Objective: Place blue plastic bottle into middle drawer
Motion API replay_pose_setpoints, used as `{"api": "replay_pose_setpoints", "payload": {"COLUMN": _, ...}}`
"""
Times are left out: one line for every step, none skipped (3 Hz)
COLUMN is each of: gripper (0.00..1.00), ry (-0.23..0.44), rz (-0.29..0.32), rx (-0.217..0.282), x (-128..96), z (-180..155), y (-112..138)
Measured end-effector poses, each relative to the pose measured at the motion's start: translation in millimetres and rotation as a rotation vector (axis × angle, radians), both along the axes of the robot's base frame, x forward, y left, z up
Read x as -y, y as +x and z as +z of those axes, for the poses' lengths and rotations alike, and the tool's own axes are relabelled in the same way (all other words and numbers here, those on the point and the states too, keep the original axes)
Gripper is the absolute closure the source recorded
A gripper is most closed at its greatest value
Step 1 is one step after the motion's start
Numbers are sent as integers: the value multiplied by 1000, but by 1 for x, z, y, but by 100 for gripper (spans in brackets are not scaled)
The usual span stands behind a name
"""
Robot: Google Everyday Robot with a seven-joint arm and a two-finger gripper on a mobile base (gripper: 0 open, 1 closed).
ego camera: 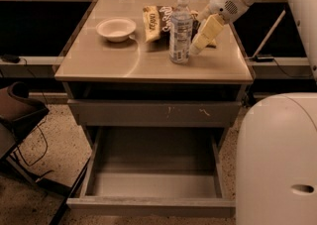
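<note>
The blue plastic bottle stands upright on the cabinet top, clear and ribbed with a white cap. My gripper hangs from the white arm just right of the bottle, at label height and very close to it, holding nothing. The middle drawer is pulled out wide below, with a smooth grey inside and nothing in it.
A white bowl sits at the back left of the top. A brown-and-yellow snack bag lies behind the bottle. A scratched grey drawer front sits above the open drawer. My white body fills the lower right. A dark chair stands at left.
</note>
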State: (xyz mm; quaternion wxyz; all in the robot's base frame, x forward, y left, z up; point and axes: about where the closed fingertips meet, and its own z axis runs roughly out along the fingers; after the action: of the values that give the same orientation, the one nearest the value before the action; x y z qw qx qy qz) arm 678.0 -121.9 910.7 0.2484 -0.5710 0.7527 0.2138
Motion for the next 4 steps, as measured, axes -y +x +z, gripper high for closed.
{"api": "replay_pose_setpoints", "payload": {"gripper": 0, "ry": 0, "rz": 0, "rx": 0, "x": 0, "z": 0, "y": 0}}
{"api": "replay_pose_setpoints", "payload": {"gripper": 0, "ry": 69, "rz": 60, "rx": -54, "x": -27, "z": -21, "y": 9}}
{"api": "replay_pose_setpoints", "payload": {"gripper": 0, "ry": 204, "rz": 198, "rx": -40, "x": -105, "z": -34, "y": 37}}
{"api": "replay_pose_setpoints", "payload": {"gripper": 0, "ry": 204, "rz": 198, "rx": -40, "x": -105, "z": -34, "y": 37}}
